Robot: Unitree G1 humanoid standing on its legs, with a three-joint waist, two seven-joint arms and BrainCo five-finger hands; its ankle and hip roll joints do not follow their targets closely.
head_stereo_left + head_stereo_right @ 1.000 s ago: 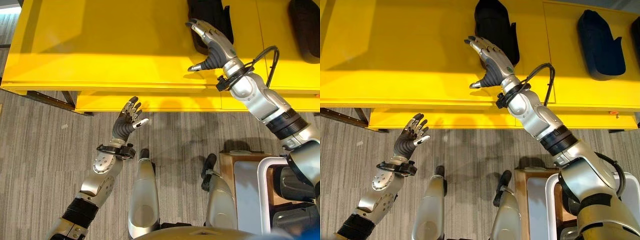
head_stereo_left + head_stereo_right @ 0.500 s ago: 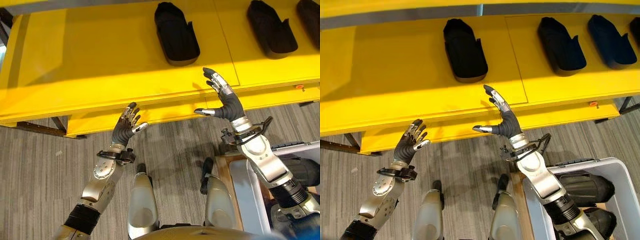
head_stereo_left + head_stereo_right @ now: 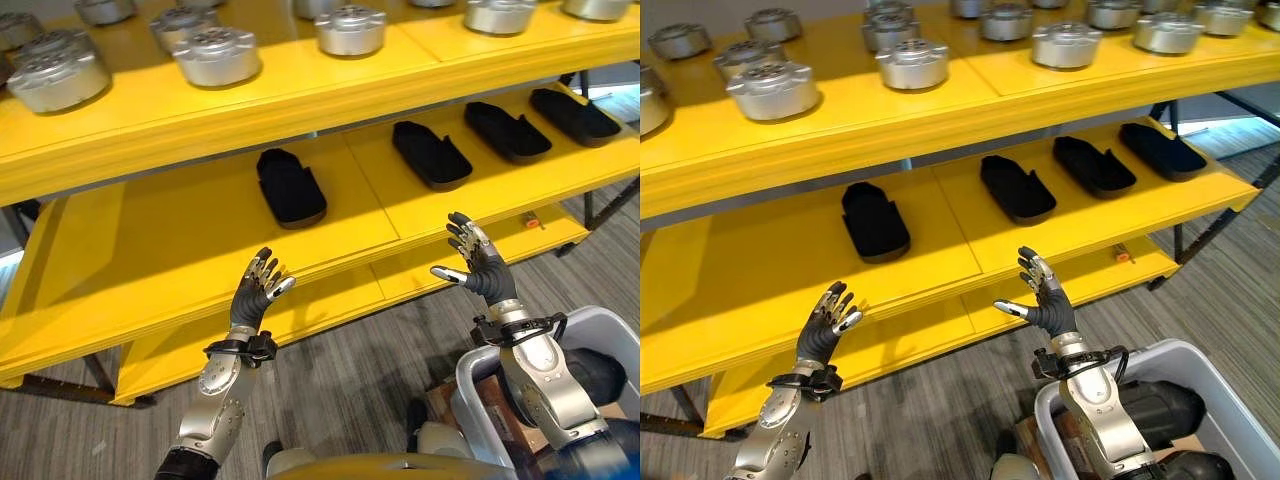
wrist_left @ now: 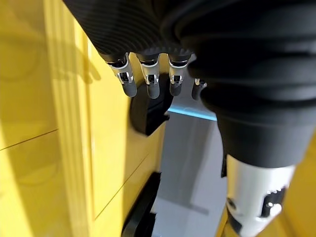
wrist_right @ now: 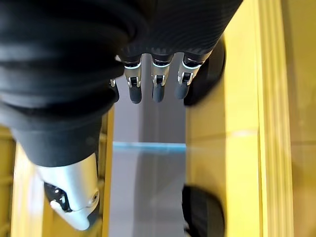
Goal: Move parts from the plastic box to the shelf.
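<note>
Yellow shelving (image 3: 330, 100) fills the background over a grey striped floor: its top board carries rows of round silver metal housings (image 3: 215, 55), and the lower board (image 3: 770, 290) holds four black moulded parts (image 3: 874, 221) laid in a row, each clear of its neighbours. At the bottom right sits the grey plastic box (image 3: 1200, 372), with more dark parts (image 3: 1160, 408) lying inside it, one against the box wall and another partly visible below it.

Both hands are raised in front of the lower board with fingers spread and straight, and neither carries anything. The left hand (image 3: 255, 291) hangs just off the board's front edge; the right hand (image 3: 478, 264) is up near that edge too, above the box rim and well apart from the parts in it. So the parts to be moved are in the box, and a fresh pick has not yet begun.

Judging by their look, the black parts are stiff moulded shells, probably light, with a smooth, slightly glossy skin that could slip in a loose hold. They are long and rounded, so a grasp across the narrower middle, thumb on one flank and fingers on the other, seems safest. How the pieces are stacked deeper in the box cannot be made out
</note>
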